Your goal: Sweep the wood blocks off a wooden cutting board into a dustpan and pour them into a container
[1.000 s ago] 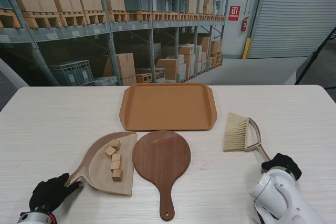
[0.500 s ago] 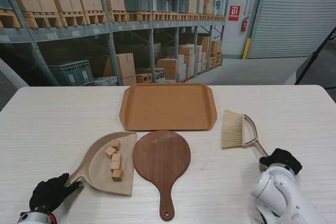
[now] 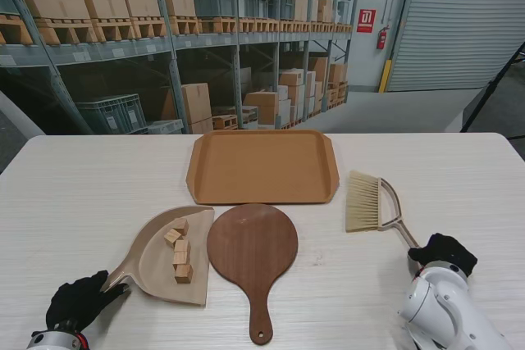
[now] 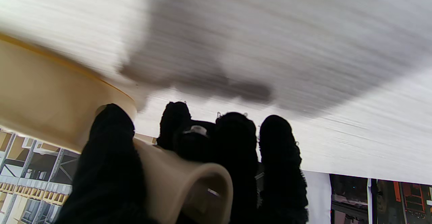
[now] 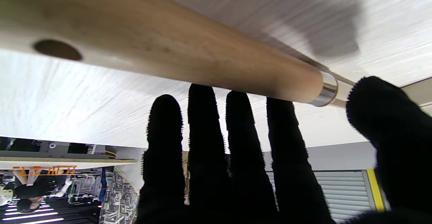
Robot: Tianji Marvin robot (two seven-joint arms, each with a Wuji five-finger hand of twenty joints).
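So the wood blocks (image 3: 180, 249) are sitting in the dustpan (image 3: 160, 266), a loose little cluster of about five, all on the pan's floor. The dustpan lies flat on the tabletop (image 3: 82, 194) just left of the wooden cutting board (image 3: 253, 250), their edges touching or nearly so. That board is the round paddle kind, bare on top, handle pointing toward me.

Left robot hand (image 3: 79, 302) is gripping the dustpan's handle: in the left wrist view the black-gloved fingers (image 4: 236, 156) curl around the hollow beige handle (image 4: 189, 187), thumb on the other side.

Farther from me than the board sits the orange tray (image 3: 262, 166), nothing in it.

Off to the right lies the brush (image 3: 373, 205), bristles pointing left, its wooden handle running back toward the right robot hand (image 3: 444, 252). In the right wrist view the fingers (image 5: 206, 143) are stretched out straight and spread, with the handle (image 5: 189, 55) lying across just past the fingertips, so that hand is open and not wrapped around anything.
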